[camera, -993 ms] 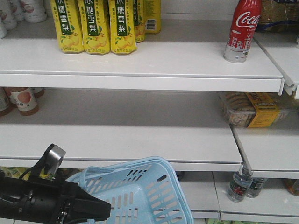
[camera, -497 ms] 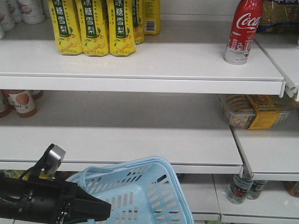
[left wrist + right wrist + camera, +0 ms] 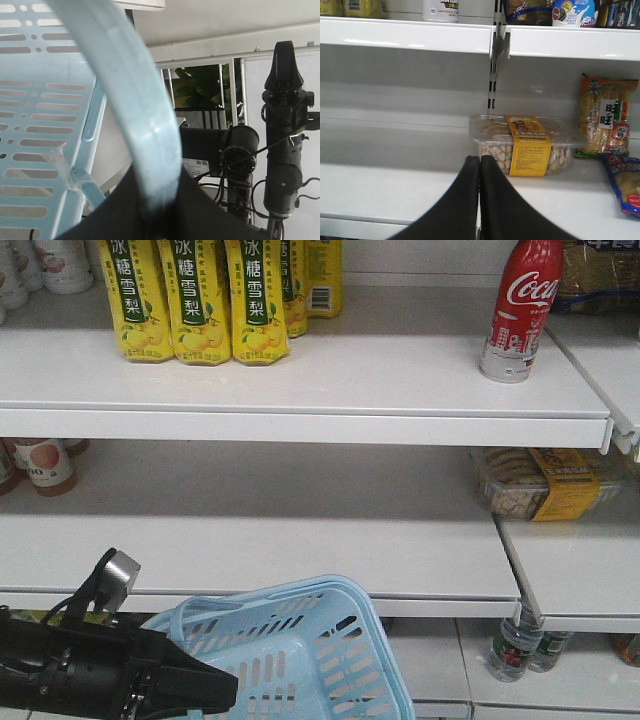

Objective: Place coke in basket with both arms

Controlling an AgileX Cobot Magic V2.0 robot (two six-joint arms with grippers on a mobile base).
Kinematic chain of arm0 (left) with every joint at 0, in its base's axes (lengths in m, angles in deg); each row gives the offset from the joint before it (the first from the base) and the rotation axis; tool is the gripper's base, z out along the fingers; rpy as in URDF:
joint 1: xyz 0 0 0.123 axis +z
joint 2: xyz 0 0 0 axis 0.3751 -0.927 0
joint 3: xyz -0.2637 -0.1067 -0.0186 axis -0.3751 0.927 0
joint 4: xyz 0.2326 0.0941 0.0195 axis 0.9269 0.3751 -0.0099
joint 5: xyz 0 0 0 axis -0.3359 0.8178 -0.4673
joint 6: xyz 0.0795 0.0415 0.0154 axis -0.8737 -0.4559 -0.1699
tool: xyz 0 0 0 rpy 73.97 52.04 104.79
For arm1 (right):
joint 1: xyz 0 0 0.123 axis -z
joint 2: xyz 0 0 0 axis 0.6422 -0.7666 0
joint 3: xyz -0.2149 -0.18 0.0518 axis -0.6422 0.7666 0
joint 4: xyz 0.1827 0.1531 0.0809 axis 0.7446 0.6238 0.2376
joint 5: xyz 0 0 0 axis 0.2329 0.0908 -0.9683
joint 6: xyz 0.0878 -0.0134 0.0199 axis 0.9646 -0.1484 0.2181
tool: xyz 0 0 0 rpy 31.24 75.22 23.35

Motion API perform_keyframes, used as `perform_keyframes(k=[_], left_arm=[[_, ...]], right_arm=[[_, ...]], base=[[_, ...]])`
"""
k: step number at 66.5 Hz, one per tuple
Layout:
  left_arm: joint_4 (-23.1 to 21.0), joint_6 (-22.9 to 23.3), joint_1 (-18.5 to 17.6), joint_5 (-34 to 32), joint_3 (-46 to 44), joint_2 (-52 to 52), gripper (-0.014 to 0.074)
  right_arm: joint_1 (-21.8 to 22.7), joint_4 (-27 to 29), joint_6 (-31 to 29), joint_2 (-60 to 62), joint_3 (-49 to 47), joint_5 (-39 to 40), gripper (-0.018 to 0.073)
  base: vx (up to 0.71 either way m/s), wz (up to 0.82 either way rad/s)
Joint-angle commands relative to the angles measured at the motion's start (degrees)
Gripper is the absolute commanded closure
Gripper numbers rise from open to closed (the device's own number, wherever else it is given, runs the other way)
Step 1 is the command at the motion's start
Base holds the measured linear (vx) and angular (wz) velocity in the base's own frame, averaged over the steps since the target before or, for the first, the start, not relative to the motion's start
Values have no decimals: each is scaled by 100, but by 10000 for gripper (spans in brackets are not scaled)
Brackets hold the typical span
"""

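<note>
On the far left of the top shelf, a row of yellow drink cartons is standing upright, with pale bottles behind them at the corner. Below, at the bottom left of the front view, the left arm is reaching in from the edge, a small grey round part sticking up from it. The left gripper is clamping its black fingers around the handle of the basket, which is curving up out of the grip in the wrist view. The pale blue basket is hanging tilted in front of the lowest shelves, with its slotted wall facing the camera.

Further right, the coke is standing upright near the right end of the top shelf, alone, well apart from the cartons and high above the basket. Neither gripper is touching it. Under it, on the middle shelf, a clear box of biscuits with a yellow label is lying flat, and two small bottles are standing on the shelf below that.

The right gripper is pointing at that biscuit box, its two fingers pressing together with nothing between them. Packets of snacks are leaning on the shelf to the right of the box. In the left wrist view, the right arm is standing upright beside the basket.
</note>
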State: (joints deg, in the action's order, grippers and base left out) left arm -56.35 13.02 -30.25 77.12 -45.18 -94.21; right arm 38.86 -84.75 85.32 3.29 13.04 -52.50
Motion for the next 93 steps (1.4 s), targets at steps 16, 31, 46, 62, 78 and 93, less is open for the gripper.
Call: perform_keyframes(k=[16,31,46,62,78,93], left_arm=[[-407,-41,-24,428,-98,169,603],[-407,-41,-24,428,-98,169,603],[-407,-41,-24,428,-98,169,603],[-407,-41,-24,428,-98,169,603],[-407,-41,-24,428,-98,169,603],[-407,-41,-24,428,-98,169,603]], right_arm=[[32,-25,-8,73,43,415,569],[32,-25,-8,73,43,415,569],[32,-25,-8,73,43,415,569],[32,-25,-8,73,43,415,569],[32,-25,-8,73,43,415,569],[32,-25,-8,73,43,415,569]], base=[[2,0],[1,-1],[2,-1],[2,-1],[1,-1],[1,-1]])
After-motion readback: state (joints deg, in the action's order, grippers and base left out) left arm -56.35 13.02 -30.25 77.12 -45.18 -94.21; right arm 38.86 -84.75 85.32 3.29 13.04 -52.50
